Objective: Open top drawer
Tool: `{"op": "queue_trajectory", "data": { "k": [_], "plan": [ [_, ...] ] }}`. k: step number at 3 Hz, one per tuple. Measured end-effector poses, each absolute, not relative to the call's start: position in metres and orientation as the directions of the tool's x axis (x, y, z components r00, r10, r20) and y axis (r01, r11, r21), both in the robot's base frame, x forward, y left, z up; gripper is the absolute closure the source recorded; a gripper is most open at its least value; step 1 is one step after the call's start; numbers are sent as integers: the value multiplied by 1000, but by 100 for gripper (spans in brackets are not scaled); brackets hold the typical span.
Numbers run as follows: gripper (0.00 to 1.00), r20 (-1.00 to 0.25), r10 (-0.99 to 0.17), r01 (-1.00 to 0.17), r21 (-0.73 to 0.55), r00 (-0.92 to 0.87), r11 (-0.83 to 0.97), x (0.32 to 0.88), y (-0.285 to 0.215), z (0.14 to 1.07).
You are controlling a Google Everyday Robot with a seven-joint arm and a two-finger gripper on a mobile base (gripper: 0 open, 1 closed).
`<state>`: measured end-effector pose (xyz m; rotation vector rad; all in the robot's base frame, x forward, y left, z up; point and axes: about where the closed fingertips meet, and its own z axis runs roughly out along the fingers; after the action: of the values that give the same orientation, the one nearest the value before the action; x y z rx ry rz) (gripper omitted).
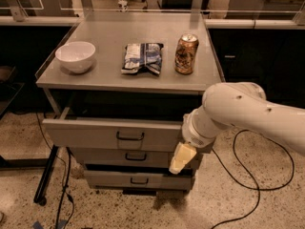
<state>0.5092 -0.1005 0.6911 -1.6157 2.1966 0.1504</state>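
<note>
Beneath the cabinet top (143,30), where a white bowl (75,56), a crumpled snack bag (142,57) and a drink can (186,54) sit in a row, the top drawer (86,132) stands pulled out ahead of the two slimmer drawers (105,155) below, its black handle (130,136) untouched at mid-front. Down at the right end of those fronts hangs the gripper (182,157), just under the top drawer's lower right corner; whether it is open or closed I cannot tell.

high view down onto top drawer (86,133), gripper (182,158) at its right
</note>
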Motion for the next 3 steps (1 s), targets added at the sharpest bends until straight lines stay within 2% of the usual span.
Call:
{"op": "queue_trajectory", "data": {
  "k": [2,3],
  "plan": [
    [0,-348,-908,-951,-111,-235,288,529,-84,650],
    [0,-309,-925,-963,-85,-220,257,519,-84,637]
  ]
}}
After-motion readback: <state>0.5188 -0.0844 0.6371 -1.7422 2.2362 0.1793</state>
